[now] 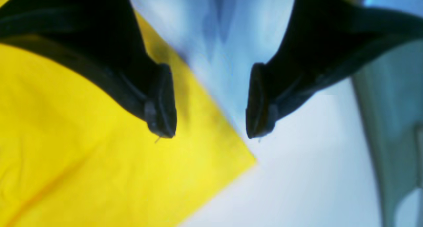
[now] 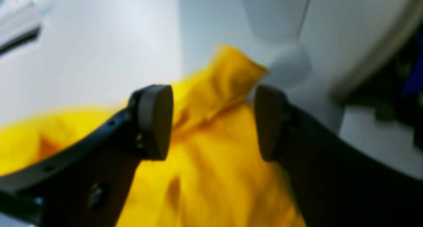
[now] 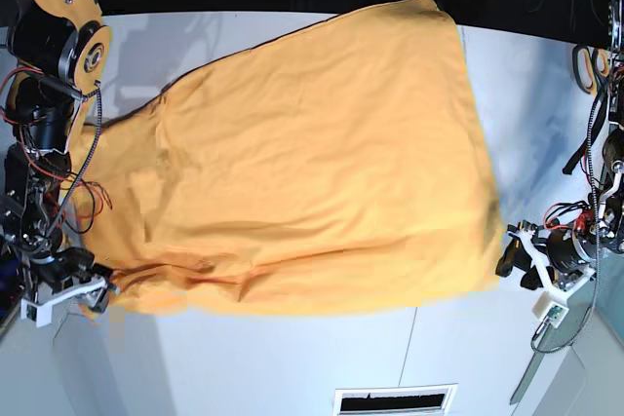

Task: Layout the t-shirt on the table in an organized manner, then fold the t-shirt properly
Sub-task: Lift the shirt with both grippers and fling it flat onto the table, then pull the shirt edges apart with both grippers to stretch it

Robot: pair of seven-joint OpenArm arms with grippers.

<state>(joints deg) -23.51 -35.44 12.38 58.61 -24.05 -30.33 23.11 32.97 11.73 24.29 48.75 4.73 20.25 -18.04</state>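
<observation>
The orange-yellow t-shirt (image 3: 312, 153) lies spread over most of the white table (image 3: 292, 358), with wrinkles along its near edge. In the left wrist view my left gripper (image 1: 210, 131) stands open above a pointed corner of the t-shirt (image 1: 82, 154), holding nothing, with bare table (image 1: 314, 170) under the other finger. My right gripper (image 2: 211, 121) is open too. Rumpled t-shirt cloth (image 2: 214, 174) lies between and below its pads, and one fold sticks up beyond them. In the base view the left gripper (image 3: 517, 265) sits at the shirt's right edge and the right gripper (image 3: 102, 294) at its lower left corner.
A dark seam runs down the table (image 3: 414, 338) near a slotted vent (image 3: 395, 401) at the front edge. Arm bodies and cables stand at both sides (image 3: 39, 143) (image 3: 600, 172). The table's back edge meets a dark background.
</observation>
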